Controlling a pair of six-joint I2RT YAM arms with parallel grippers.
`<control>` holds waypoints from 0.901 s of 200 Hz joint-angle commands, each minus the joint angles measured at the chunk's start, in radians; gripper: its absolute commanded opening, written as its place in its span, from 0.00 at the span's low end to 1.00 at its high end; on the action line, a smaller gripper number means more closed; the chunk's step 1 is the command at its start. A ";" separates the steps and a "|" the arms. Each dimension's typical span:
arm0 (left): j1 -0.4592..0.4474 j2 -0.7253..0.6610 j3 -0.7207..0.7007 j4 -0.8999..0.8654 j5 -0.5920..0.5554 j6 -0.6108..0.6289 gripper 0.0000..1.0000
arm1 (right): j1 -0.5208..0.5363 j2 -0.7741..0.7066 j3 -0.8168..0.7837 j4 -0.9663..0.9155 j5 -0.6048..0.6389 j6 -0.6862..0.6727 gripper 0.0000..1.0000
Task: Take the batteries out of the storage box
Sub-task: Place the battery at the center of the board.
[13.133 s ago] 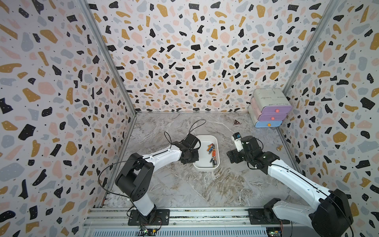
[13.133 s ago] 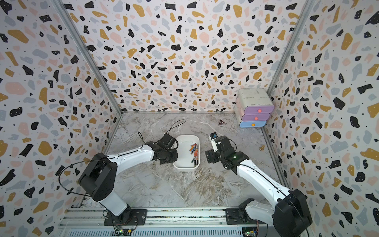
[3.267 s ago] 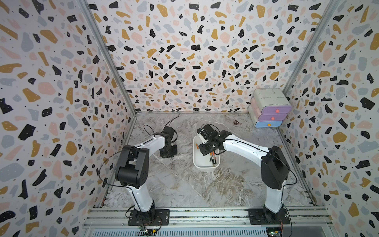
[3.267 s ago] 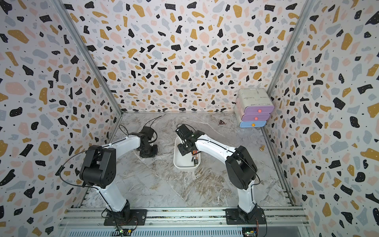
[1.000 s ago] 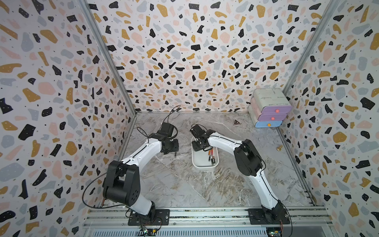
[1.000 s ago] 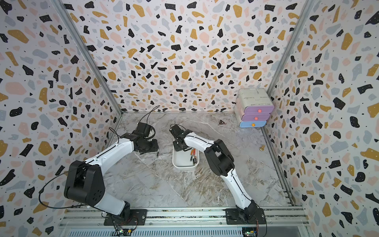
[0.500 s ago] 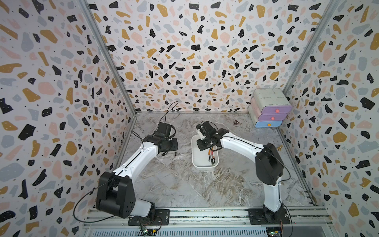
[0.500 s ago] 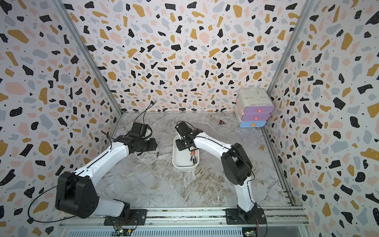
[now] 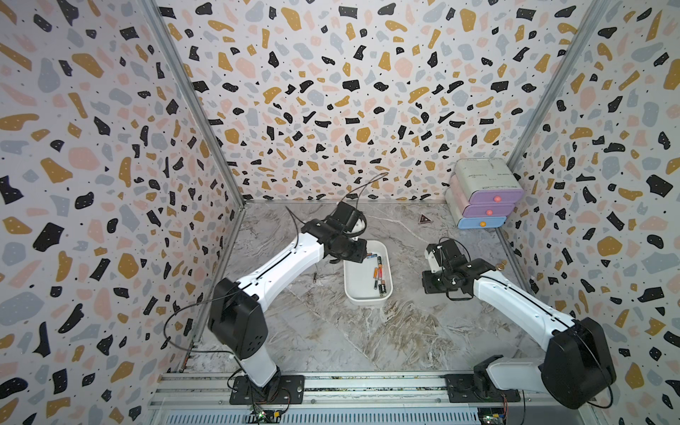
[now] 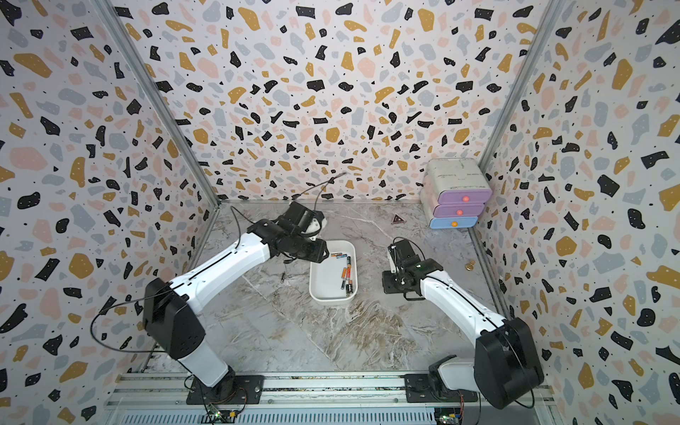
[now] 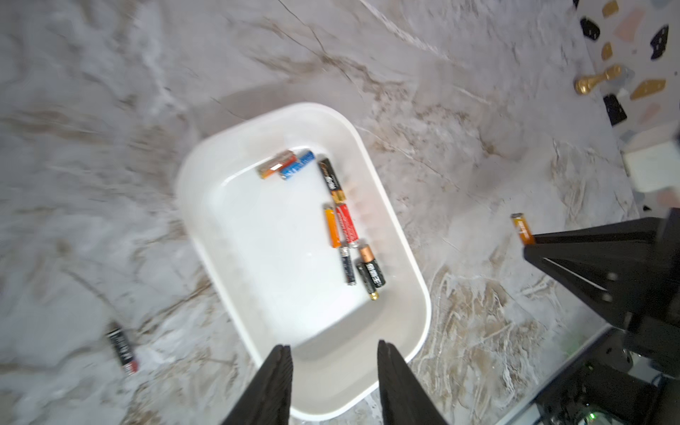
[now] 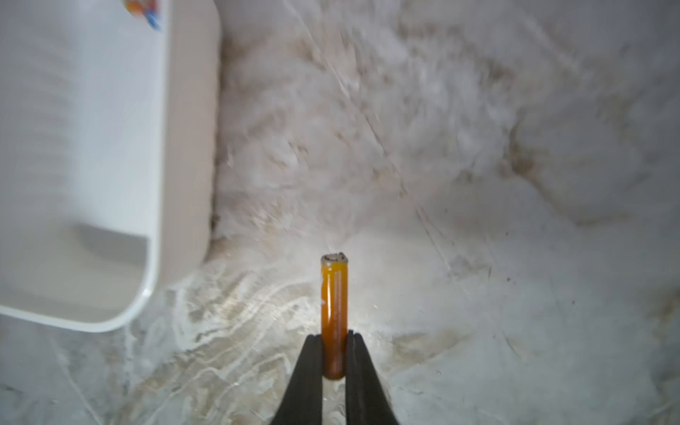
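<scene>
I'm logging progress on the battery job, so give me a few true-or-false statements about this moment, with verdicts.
1. The right tool grips an orange battery. True.
2. The white tray is empty. False: several batteries lie in it.
3. A black battery lies on the table outside the tray. True.
4. The left tool holds a battery. False: its jaws stand open and empty above one end of the tray.
</scene>
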 commanded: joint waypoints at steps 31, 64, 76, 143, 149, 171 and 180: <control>-0.021 0.103 0.018 -0.068 0.047 -0.067 0.46 | 0.004 0.151 0.004 0.108 -0.033 -0.058 0.00; -0.021 0.121 -0.007 -0.058 0.050 -0.074 0.46 | 0.005 0.267 0.043 0.137 0.012 -0.091 0.00; -0.023 0.127 -0.011 -0.053 0.054 -0.077 0.46 | 0.007 0.290 0.049 0.150 0.029 -0.093 0.00; -0.036 0.175 0.042 -0.104 0.035 -0.044 0.47 | 0.008 0.285 0.049 0.189 0.061 -0.096 0.10; -0.036 0.177 0.044 -0.105 0.035 -0.044 0.48 | 0.007 0.281 0.044 0.195 0.058 -0.096 0.15; -0.038 0.186 0.050 -0.102 0.038 -0.044 0.48 | 0.007 0.262 0.037 0.204 0.052 -0.093 0.26; -0.039 0.186 0.051 -0.099 0.037 -0.042 0.48 | 0.007 0.250 0.036 0.201 0.050 -0.093 0.27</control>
